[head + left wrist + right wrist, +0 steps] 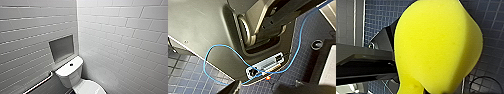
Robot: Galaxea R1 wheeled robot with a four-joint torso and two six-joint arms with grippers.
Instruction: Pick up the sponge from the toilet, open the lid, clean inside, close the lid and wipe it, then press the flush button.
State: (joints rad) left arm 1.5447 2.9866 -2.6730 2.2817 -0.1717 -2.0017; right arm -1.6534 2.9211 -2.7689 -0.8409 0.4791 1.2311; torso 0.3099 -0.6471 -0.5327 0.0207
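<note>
Against the corner of a white-tiled bathroom, the head view shows a white toilet, its flat tank top (65, 70) carrying the small dark flush button (71, 64). Below it, the glossy oval lid (91, 88) appears to lie shut over the bowl, though the frame edge cuts it off. A recessed wall niche (61, 48) and a metal grab bar (40, 83) sit to the left of the tank.

Seen from the right wrist, the bright yellow sponge (436, 47) hangs close to the camera over blue floor tiles (378, 15). I judge the right end effector (424, 91) is grasping it. The left end effector (268, 88) is released.

The pickup looks done and opening the lid is the step in hand. It calls for bringing an arm down to the lid's front edge while keeping the sponge gripped.
</note>
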